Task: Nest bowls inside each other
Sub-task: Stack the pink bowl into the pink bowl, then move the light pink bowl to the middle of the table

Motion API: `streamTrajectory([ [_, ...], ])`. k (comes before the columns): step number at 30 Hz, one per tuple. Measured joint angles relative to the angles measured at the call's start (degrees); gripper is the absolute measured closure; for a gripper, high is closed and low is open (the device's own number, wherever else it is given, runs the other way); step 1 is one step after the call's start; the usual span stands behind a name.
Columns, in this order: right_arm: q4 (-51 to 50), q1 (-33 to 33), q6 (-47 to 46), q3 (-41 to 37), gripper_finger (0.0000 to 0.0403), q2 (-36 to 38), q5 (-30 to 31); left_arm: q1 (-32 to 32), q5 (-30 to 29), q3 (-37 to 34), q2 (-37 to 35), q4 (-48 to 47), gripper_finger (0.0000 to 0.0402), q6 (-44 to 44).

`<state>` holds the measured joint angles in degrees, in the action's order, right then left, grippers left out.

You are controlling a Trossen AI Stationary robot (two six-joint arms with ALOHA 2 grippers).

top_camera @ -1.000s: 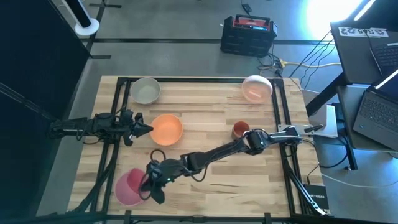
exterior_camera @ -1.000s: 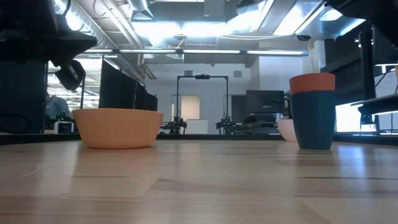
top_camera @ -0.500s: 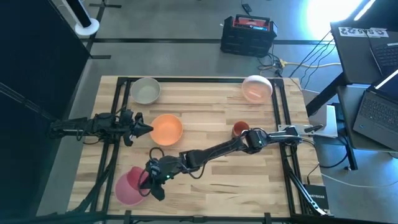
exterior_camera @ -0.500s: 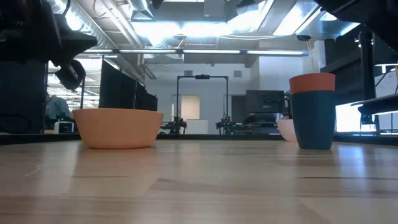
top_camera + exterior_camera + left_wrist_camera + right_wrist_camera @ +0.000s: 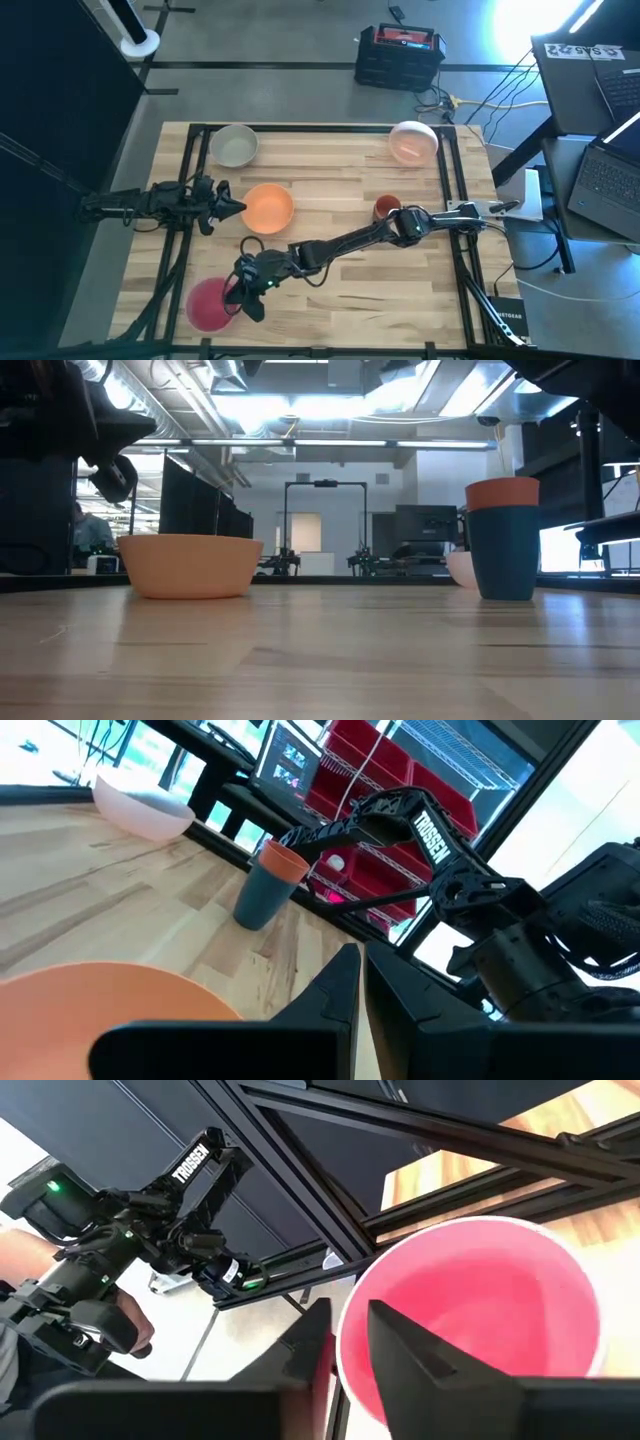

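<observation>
A pink bowl (image 5: 208, 304) sits upright on its base at the table's near left corner. My right gripper (image 5: 343, 1342) reaches across to it, open by a narrow gap, with both fingers at the rim. My left gripper (image 5: 236, 208) is shut at the table's left side, just beside the orange bowl (image 5: 267, 207), which stands on its base. A grey-white bowl (image 5: 235, 146) stands at the far left and a pale peach bowl (image 5: 413, 141) at the far right. A small orange-red cup (image 5: 502, 492) rests inside the dark blue one (image 5: 503, 552). My right gripper is at the pink bowl's rim (image 5: 346, 1320) on the side toward the table's right. It comes slanting down from the right. I cannot tell whether either finger touches the rim. The bowl sits flat on the table.
Black frame rails (image 5: 188, 190) run along the table's left and right sides. My right arm (image 5: 340, 245) stretches low across the middle of the table. Bare wood lies at the near right (image 5: 380, 300) and in the far middle.
The pink bowl, earlier tipped with the rim at my right gripper raised, has come down level on the table at the near left corner. My right gripper has stayed at its rim.
</observation>
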<state>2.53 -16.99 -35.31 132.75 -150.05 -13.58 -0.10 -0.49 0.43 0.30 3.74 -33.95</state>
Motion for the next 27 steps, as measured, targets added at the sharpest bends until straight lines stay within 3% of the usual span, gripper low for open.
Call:
streamTrajectory([
  [10,-4.9,0.7,1.0,0.0,0.0308,0.3,-2.7,0.0,0.0,0.0,0.0,0.2,0.0400,-3.0],
  [13,-12.2,1.2,4.5,-0.1,0.0308,2.0,-3.3,0.0,0.0,0.0,0.0,0.5,0.0400,-10.0],
  [16,-20.1,1.3,10.4,-0.1,0.0308,5.6,-2.4,0.0,0.0,0.1,0.0,0.3,0.0400,-10.9],
  [22,-37.3,1.9,21.7,0.1,0.0308,14.6,7.5,0.1,0.0,0.1,0.0,0.1,0.0400,-11.1],
  [27,-46.9,2.7,25.2,-0.1,0.0308,18.7,15.4,0.1,0.0,0.1,0.0,0.1,0.0400,-10.4],
])
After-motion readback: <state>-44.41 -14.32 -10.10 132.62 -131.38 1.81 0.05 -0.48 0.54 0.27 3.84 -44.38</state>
